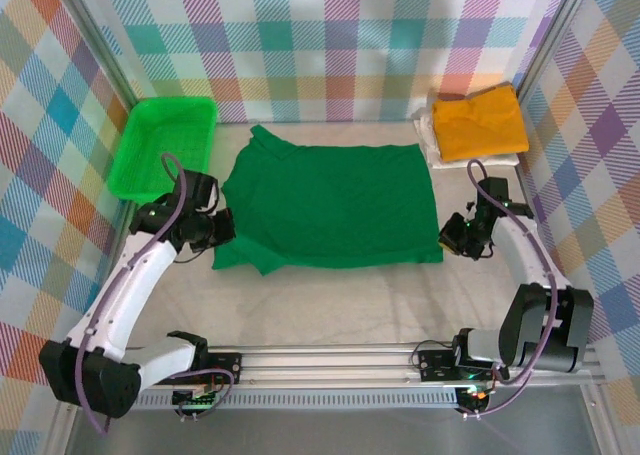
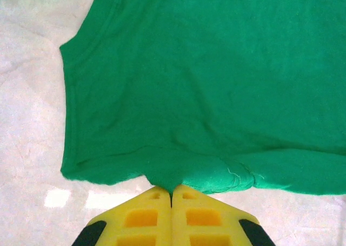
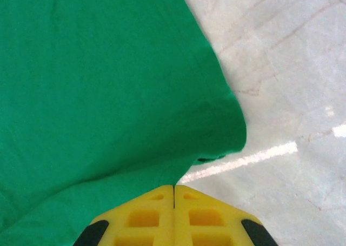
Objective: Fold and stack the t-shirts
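While the bright green mesh basket (image 1: 165, 145) sits at the far left of the table (image 1: 340, 310) with no part in this step, the left gripper (image 2: 172, 191), just right of it, has its yellow fingers pressed flat together on a small peak of cloth at the near left edge of the dark green t-shirt (image 1: 330, 200), close to a sleeve. That shirt lies spread across the middle of the table with its near edge lifted, sleeves to the left and hem to the right, smoothed out so that a fold can run clean. Further right, the right gripper (image 3: 173, 188) is likewise closed tight, pinching the shirt's near right corner, which curls up slightly off the table at the pinch. Holding both near corners at once looks like part of carrying the near edge up and over in one even fold, so the two arms need to rise together. At the far right corner rests the mustard yellow t-shirt (image 1: 478, 122), folded and lying on the white t-shirt (image 1: 430, 147), probably the stack awaiting the green one.
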Motion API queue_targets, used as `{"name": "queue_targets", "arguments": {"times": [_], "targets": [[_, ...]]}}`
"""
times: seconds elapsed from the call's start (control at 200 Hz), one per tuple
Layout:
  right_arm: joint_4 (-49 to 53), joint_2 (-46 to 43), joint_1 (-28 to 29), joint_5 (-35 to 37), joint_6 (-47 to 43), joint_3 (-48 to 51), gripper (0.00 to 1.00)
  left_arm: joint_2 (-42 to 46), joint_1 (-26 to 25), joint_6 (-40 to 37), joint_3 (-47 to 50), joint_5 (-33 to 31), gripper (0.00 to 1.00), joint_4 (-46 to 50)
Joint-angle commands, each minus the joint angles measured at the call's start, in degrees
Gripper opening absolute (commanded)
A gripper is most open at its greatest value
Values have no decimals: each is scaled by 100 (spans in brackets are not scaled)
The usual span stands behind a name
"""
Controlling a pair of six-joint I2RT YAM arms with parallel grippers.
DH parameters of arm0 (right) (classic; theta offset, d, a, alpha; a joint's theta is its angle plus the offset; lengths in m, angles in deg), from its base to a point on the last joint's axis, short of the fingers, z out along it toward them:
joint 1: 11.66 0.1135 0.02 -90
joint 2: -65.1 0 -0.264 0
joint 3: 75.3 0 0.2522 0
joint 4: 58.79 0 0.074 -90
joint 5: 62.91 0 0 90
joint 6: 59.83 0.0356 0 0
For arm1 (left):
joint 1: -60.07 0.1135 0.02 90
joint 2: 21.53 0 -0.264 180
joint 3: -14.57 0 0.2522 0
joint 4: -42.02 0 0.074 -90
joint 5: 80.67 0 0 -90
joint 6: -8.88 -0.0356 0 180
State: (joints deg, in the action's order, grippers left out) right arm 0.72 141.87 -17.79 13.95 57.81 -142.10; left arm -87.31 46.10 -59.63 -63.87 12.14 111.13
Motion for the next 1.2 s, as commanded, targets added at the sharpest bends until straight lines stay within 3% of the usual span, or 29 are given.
{"name": "queue_targets", "arguments": {"times": [0.0,0.485,1.195], "targets": [[-203,296,25,-48,-120,-326,0,-318,189,-336,-244,-121,0,-241],[-359,1530,84,58,-171,-1273,0,-2120,422,-1102,-1401,-22,0,-279],[-537,2392,87,84,-24,-1917,0,-3236,416,-1526,-2423,-204,0,-250]]}}
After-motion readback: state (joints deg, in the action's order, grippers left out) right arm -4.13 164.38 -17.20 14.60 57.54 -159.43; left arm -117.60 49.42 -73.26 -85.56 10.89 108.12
